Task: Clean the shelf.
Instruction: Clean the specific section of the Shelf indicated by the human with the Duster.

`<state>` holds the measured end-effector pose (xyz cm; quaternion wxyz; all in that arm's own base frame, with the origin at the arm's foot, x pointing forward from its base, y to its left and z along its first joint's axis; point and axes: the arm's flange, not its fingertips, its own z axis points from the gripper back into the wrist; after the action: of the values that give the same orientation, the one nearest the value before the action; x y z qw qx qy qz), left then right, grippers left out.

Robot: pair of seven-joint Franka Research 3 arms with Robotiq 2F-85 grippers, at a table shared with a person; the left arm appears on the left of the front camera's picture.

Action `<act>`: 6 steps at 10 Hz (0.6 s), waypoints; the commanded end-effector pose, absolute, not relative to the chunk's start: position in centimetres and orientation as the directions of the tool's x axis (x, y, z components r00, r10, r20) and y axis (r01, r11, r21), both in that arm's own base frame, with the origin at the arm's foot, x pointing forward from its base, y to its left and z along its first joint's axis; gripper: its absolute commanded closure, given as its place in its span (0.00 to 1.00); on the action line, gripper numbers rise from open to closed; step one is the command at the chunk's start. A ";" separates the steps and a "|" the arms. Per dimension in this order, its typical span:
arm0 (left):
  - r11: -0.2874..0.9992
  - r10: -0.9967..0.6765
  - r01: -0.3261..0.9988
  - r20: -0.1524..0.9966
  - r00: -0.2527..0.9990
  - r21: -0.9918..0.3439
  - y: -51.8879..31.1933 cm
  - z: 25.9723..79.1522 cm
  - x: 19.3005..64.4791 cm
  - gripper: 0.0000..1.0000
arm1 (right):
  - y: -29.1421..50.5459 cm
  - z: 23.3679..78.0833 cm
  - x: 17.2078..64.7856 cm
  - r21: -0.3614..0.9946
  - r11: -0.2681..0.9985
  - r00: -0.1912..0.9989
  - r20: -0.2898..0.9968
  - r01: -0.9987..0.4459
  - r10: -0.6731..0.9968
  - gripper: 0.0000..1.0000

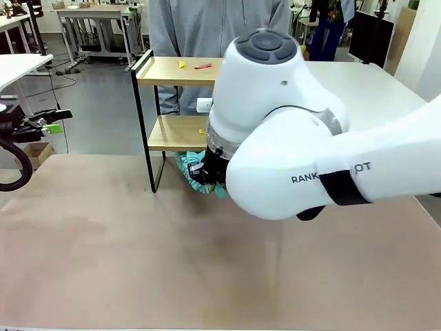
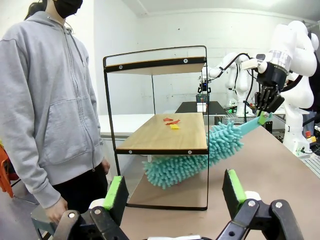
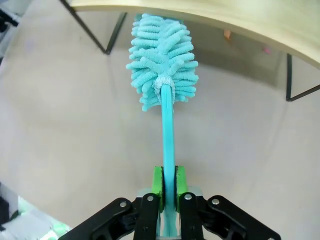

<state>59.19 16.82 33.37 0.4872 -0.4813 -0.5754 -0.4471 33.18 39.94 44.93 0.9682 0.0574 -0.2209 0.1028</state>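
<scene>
We have barely begun the shelf [image 2: 106,100]
Right pincer [image 3: 169,180] clamps duster [image 3: 162,75] under lower board [image 2: 150,141]; left pincer [image 2: 175,192] gapes empty; scraps [image 2: 171,123] lie unswept.

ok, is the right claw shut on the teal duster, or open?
Shut. In the right wrist view, the right claw has its green pads clamped on the thin handle of the teal fluffy microfibre duster.

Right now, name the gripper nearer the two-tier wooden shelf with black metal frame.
Right. The right gripper, shut on a teal fluffy duster, hangs close in front of the shelf; the left gripper sits open, farther off leftward.
</scene>
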 end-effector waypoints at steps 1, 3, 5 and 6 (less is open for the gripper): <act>0.137 0.118 0.989 0.991 -0.066 0.049 16.7 33.7 59.1 0.00 | 43.9 43.7 35.5 0.041 0.986 0.872 0.475 -0.160 0.121 0.87; 0.137 0.118 0.989 0.991 -0.066 0.049 16.7 33.7 59.1 0.00 | 44.7 43.4 36.0 0.077 0.979 0.878 0.460 -0.190 0.134 0.87; 0.137 0.118 0.989 0.991 -0.066 0.049 16.7 33.7 59.1 0.00 | 41.4 44.0 34.9 0.057 0.980 0.878 0.457 -0.190 0.144 0.87; 0.137 0.118 0.989 0.991 -0.066 0.049 16.7 33.7 59.1 0.00 | 41.4 44.0 34.9 0.057 0.980 0.878 0.457 -0.190 0.144 0.87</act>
<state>59.19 16.83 33.35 0.4873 -0.4814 -0.5754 -0.4469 35.34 41.99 43.48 0.9687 0.0532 -0.2261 0.0875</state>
